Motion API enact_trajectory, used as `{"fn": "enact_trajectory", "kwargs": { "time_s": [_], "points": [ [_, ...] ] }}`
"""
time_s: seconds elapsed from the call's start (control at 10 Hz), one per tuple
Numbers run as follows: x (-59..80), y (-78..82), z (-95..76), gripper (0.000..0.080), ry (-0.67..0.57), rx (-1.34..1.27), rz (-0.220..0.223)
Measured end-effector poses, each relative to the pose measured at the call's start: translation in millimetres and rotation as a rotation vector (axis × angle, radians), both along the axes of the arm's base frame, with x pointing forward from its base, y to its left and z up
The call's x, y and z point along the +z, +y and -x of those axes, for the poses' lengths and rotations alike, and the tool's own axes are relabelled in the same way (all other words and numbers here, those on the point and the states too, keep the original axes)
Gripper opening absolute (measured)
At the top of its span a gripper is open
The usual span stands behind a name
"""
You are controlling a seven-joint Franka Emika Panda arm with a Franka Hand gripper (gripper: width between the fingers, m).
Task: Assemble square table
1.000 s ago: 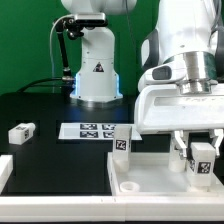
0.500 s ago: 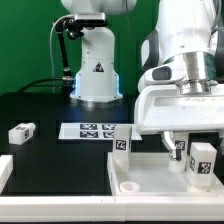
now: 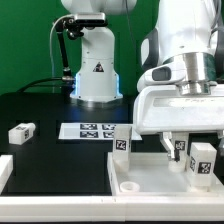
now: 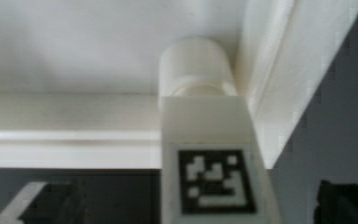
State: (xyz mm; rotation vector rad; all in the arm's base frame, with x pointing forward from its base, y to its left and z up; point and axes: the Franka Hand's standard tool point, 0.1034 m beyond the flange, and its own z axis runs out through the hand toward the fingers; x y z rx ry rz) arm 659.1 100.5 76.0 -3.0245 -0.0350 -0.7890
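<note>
gripper (image 3: 180, 146) hangs low at the lower right of the exterior view, jaws spread wide with a gap on each side of the leg (image 4: 206, 120) between them, so it grips nothing. that leg seems to stand upright in a corner of the slab (image 3: 150, 185), tight against the rim in the wrist view. it looks light, stiff and smooth, so apt to slip. the flat sides by the tagged end seem the best place to pinch, square on, since the rounded end sits down by the rim. nearest the camera, the leg (image 3: 203, 160) between the jaws stands toward the frame's right edge. another leg (image 3: 122, 144) stands at the slab's corner near the middle of the frame, well apart. farther back on the black table (image 3: 50, 150) lies the marker board (image 3: 95, 130). at the middle left a loose leg (image 3: 21, 131) lies on its side, apart from everything. the robot base (image 3: 97, 70) stands behind, upper middle.
</note>
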Motion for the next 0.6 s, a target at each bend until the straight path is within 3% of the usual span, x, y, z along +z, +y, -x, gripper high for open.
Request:
{"fn": "enact_trajectory", "kwargs": {
  "time_s": [0.2,0.3,0.6],
  "points": [
    [11.0,-6.0,-9.5,0.0649,0.050,0.002,-0.001],
    [8.1,-5.2,-8.1,0.0649,0.092,0.001,-0.004],
    [7.7,13.8,-7.1,0.0649,0.315,-0.016,-0.037]
  ]
}}
